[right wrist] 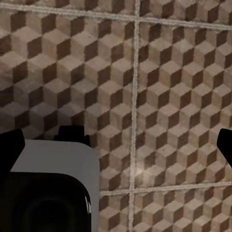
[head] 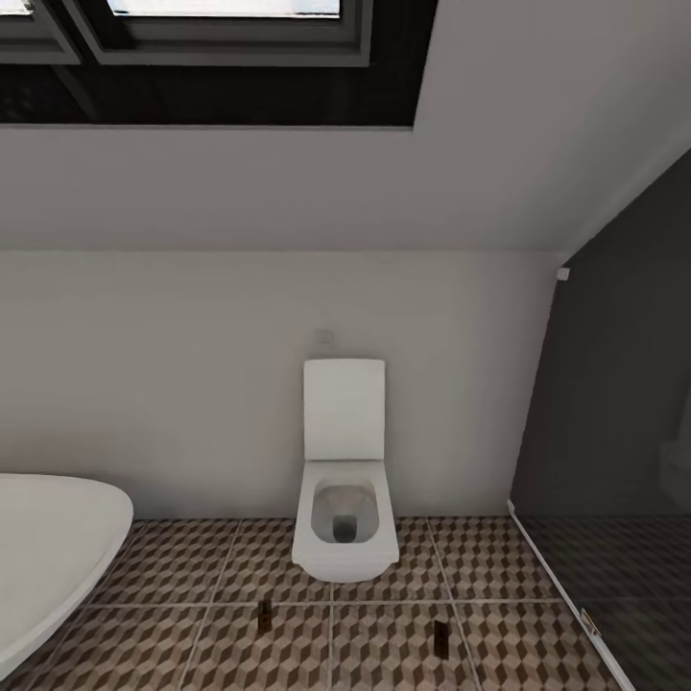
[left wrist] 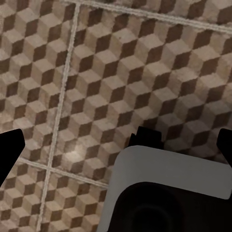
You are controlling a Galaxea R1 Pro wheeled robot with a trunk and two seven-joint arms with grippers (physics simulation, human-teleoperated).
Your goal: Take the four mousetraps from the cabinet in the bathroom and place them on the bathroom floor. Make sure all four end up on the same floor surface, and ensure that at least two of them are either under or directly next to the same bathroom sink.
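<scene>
Down at 6 o'clock before the toilet (head: pixel 345 513), two mousetraps (head: pixel 264 615) lie on the bathroom floor (head: pixel 173 576), long axes 12-to-6; both grippers (left wrist: pixel 116 145) spread wide, empty.

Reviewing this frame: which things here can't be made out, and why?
- Two small dark objects on the floor, one and another, head view: too small to tell what they are.
- Bathtub, head view: cut by the left edge.
- Left gripper and right gripper, wrist views: fingertips cut by the frame sides; nothing between them.

Wrists near bathroom floor (left wrist: pixel 121 72) (head farther).
</scene>
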